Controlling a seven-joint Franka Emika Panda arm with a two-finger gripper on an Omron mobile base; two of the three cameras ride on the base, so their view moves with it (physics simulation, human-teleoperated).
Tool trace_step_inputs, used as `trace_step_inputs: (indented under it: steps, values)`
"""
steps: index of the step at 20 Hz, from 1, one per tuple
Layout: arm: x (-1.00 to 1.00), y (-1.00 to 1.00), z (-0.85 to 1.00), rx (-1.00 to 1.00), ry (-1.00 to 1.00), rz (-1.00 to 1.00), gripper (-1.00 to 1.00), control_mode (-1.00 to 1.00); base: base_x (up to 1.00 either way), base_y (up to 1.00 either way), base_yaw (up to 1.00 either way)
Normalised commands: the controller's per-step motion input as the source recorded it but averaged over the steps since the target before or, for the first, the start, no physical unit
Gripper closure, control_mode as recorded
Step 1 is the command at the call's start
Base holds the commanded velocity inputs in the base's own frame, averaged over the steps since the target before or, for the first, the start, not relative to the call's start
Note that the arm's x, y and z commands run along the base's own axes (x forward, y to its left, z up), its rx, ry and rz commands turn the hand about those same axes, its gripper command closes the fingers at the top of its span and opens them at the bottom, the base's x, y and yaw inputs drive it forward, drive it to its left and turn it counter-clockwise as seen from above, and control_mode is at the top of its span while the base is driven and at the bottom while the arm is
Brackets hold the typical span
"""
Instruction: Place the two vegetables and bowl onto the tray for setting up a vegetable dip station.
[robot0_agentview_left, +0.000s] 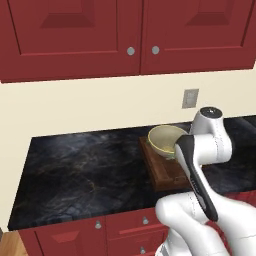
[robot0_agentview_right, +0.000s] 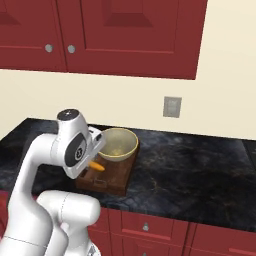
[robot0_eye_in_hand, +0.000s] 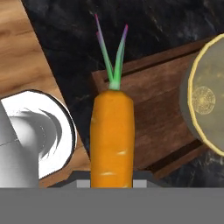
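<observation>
No readable text, label, brand or number appears anywhere. The bowl (robot0_eye_in_hand: 209, 99) carries a faint round emblem inside, too blurred to read.

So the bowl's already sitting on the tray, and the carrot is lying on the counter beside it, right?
Not quite. The bowl does sit on the tray, but the carrot is not lying on the counter: the hand view shows it held up in the fingers above the tray's edge, and the right base view shows it at the gripper.
</observation>
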Motion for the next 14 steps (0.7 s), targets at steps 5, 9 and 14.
trace_step_inputs:
  steps: [5,9,14]
  values:
    - [0.20,0.17,-0.32,-0.07,0.00,0.01,1.00,-1.00,0.00,0.00,0.00]
    - [0.44,0.04,-0.24,-0.01,0.00,0.00,1.00,-1.00,0.00,0.00,0.00]
    - [0.32,0.06,-0.31,-0.03,-0.01,0.02,1.00,-1.00,0.00,0.00,0.00]
